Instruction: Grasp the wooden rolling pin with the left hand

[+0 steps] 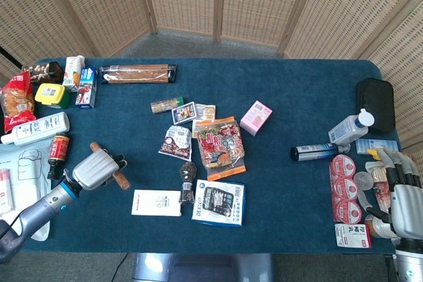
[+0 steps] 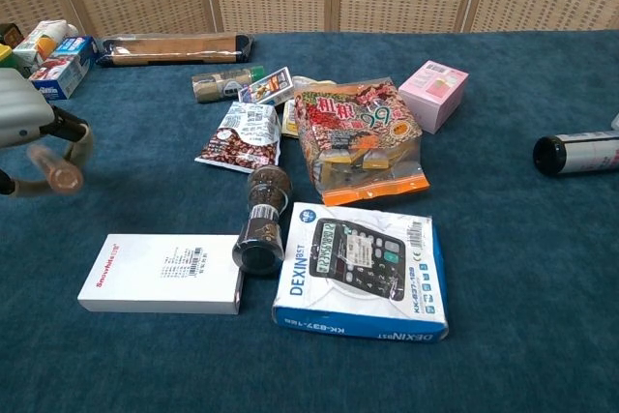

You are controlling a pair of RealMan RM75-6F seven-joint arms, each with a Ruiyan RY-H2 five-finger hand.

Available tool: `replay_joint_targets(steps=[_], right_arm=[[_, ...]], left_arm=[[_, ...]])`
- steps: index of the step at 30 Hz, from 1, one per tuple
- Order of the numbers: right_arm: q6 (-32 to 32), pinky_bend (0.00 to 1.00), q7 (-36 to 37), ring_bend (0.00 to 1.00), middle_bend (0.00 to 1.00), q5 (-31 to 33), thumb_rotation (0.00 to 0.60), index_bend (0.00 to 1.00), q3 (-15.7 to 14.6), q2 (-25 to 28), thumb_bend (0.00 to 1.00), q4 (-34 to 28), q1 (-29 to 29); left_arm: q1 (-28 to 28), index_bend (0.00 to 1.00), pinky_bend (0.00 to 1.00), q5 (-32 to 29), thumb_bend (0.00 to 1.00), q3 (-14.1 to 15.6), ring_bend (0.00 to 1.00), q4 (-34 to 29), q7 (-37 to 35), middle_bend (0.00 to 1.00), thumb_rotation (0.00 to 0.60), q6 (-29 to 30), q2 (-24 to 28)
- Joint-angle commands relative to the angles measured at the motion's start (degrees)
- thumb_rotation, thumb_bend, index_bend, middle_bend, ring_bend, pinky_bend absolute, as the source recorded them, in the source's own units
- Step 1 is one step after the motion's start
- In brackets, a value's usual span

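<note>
My left hand [image 1: 92, 170] grips the wooden rolling pin [image 1: 121, 181] at the left of the blue table. The pin's ends stick out on both sides of the fist, one toward the upper left, one toward the lower right. In the chest view the left hand [image 2: 21, 121] is at the far left edge, lifted off the cloth, with the blurred rolling pin [image 2: 56, 169] end pointing at the camera. My right hand [image 1: 400, 189] hovers over the table's right edge, fingers spread, holding nothing.
A white box [image 1: 156, 203], pepper grinder [image 1: 187, 180] and calculator box [image 1: 217, 203] lie just right of the left hand. A small dark bottle [image 1: 57, 152], a white bottle [image 1: 36, 129] and snack packets lie to its left. Snack bags [image 1: 221, 146] fill the middle.
</note>
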Motion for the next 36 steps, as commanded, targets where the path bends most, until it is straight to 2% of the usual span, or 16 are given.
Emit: replay_joint_targets(steps=[1, 10, 21, 29, 36], right_arm=[[-0.01, 0.0, 0.13, 0.0, 0.07, -0.12, 0.592, 0.0, 0.03, -0.09, 0.32, 0.13, 0.06], [-0.45, 0.0, 0.7, 0.0, 0.07, -0.43, 0.593, 0.0, 0.25, -0.48, 0.32, 0.8, 0.55], [-0.92, 0.0, 1.79, 0.0, 0.08, -0.33, 0.59, 0.0, 0.44, -0.59, 0.32, 1.68, 0.91], [-1.2, 0.0, 3.39, 0.0, 0.08, -0.62, 0.592, 0.0, 0.38, -1.26, 0.32, 2.84, 1.18], [-1.71, 0.0, 3.8, 0.0, 0.08, -0.51, 0.592, 0.0, 0.35, -2.33, 0.32, 3.81, 1.57]], left_arm=[[0.75, 0.66, 0.83, -1.64, 0.61, -1.51, 0.9, -2.08, -1.51, 0.74, 0.6, 1.56, 1.76], [2.04, 0.71, 0.88, -4.78, 0.62, -5.22, 0.95, -8.24, -3.9, 0.79, 0.6, 5.46, 6.0], [2.34, 0.71, 0.88, -7.16, 0.61, -9.65, 0.95, -15.77, -5.55, 0.79, 0.6, 8.3, 11.47], [1.99, 0.71, 0.88, -9.29, 0.61, -14.27, 0.95, -23.46, -4.62, 0.79, 0.6, 10.1, 18.28], [1.18, 0.71, 0.88, -12.87, 0.61, -18.95, 0.95, -27.29, -5.43, 0.79, 0.6, 10.1, 23.16]])
